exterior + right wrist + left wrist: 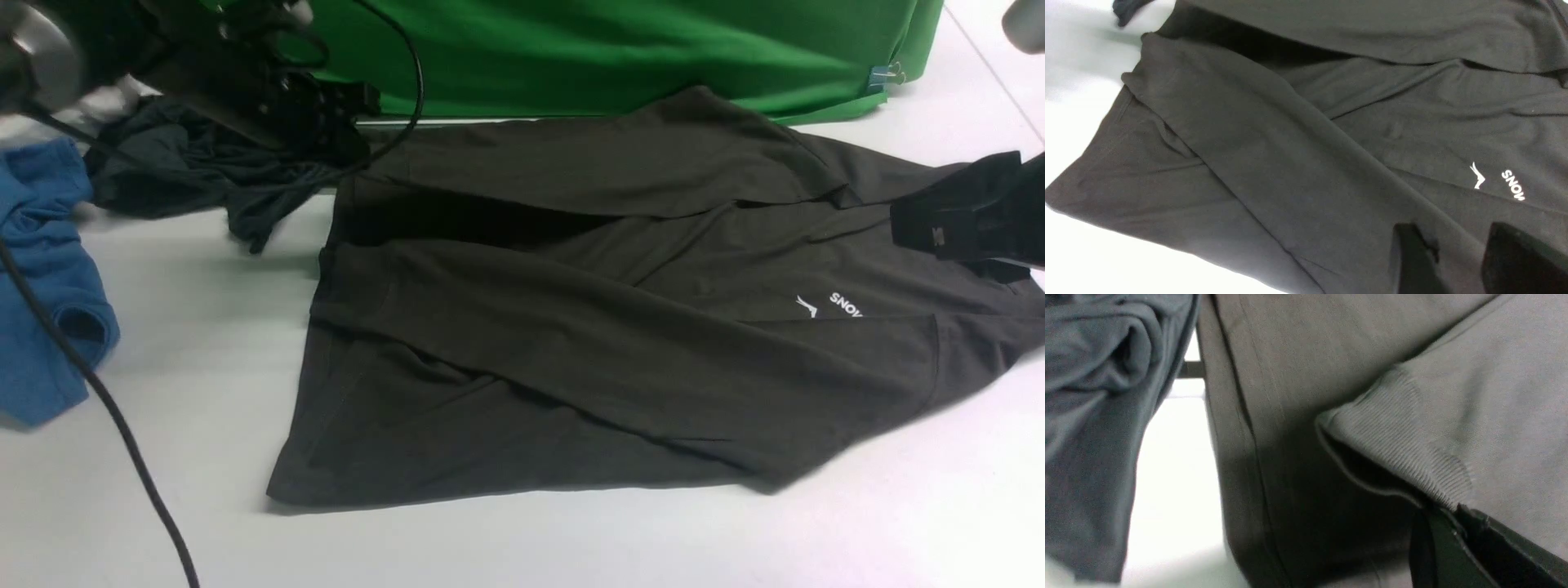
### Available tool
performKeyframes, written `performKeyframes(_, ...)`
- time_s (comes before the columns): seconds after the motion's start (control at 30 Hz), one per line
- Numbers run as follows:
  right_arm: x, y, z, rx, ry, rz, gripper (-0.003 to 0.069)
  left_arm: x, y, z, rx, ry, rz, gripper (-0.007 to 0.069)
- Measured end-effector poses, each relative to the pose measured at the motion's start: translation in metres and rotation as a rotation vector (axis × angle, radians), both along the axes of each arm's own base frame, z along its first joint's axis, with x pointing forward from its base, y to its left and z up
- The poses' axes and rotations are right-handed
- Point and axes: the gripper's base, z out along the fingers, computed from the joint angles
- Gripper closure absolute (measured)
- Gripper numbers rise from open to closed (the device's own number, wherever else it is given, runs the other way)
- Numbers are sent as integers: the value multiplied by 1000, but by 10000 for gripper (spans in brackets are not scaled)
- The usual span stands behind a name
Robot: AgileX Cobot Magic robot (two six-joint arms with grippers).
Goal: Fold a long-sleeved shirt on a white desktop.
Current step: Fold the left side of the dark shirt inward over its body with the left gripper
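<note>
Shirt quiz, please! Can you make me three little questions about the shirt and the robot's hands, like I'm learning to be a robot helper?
1. True or false: a blue garment lies on the desk, on the robot's left of the shirt.
2. What colour is the cloth behind the shirt? A red, B green, C yellow.
3. Which one is shut: the left gripper or the right gripper?

Key: 1 true; 2 B; 3 the left one, which pinches the shirt's cuff, while the right one's fingers stand apart.
</note>
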Motion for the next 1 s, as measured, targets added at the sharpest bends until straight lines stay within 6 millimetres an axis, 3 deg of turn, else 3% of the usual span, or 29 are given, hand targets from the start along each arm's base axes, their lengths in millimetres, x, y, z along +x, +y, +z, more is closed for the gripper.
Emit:
performKeyframes(0.17,0,0,0,-1,2,1,419,-11,-2,9,4,62,-43,589)
performKeyframes(0.43,0,0,0,-18,-5,15,419,-25,1,-16,55,204,-31,587)
performKeyframes(0.6,3,-1,2,-24,-49,9,419,-26,2,-20,55,223,-23,540)
performKeyframes(0.73,8,0,2,-24,-73,4,418,-30,3,-19,74,254,-40,378)
performKeyframes(0.77,9,0,1,-26,-69,5,418,-31,3,-19,77,256,-41,368)
performKeyframes(0.87,16,2,-10,-63,-17,25,418,-41,8,-5,145,280,-38,193)
performKeyframes(1.0,24,5,-28,-108,92,41,407,-63,11,18,167,300,-10,20)
